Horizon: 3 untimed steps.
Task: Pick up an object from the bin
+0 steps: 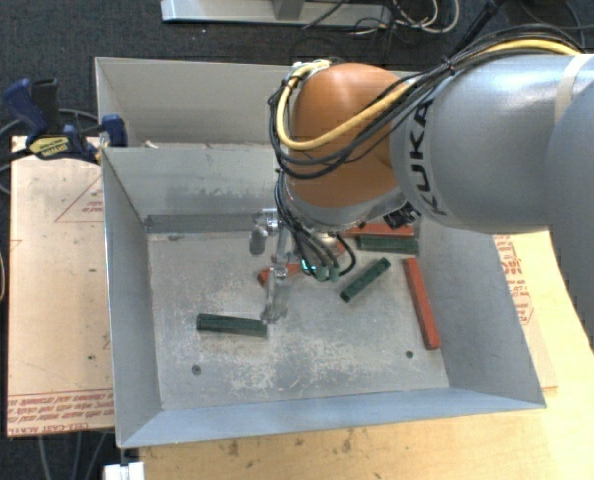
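My gripper [273,310] hangs below the arm's wrist in the middle of the bin, its tip low over the floor. Just left of the tip lies a dark green flat bar [230,324], its right end right at the gripper; whether they touch I cannot tell. A second dark green bar [365,279] lies tilted to the right of the gripper, apart from it. I see nothing held in the gripper.
A long orange-red stick [423,305] lies along the bin's right side. A red block [385,238] sits at the back right, partly under the arm. The arm's bulk covers the bin's back middle. Bare floor spreads left and front.
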Available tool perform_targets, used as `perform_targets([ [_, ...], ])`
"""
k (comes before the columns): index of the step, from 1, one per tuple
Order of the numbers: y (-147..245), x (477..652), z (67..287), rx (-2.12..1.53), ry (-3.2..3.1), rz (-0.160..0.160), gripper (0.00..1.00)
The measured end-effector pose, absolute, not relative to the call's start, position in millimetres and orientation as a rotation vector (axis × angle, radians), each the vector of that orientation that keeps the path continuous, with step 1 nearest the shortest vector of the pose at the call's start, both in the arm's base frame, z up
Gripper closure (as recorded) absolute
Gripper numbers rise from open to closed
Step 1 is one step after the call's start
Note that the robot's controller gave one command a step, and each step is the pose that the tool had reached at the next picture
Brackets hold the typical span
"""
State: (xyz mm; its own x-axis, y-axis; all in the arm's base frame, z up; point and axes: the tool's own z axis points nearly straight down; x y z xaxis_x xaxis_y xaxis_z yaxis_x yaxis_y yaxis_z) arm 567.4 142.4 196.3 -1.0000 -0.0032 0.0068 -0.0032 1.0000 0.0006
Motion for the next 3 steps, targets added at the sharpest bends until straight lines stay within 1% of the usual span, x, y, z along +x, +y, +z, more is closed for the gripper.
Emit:
perform_targets([
  [1,160,507.9,67,0.045,-3.138,-0.002,0.0],
  [2,160,510.7,72,0.04,-3.143,-0.005,1.0],
  [3,157,523.1,201,-0.017,-3.152,-0.006,1.0],
])
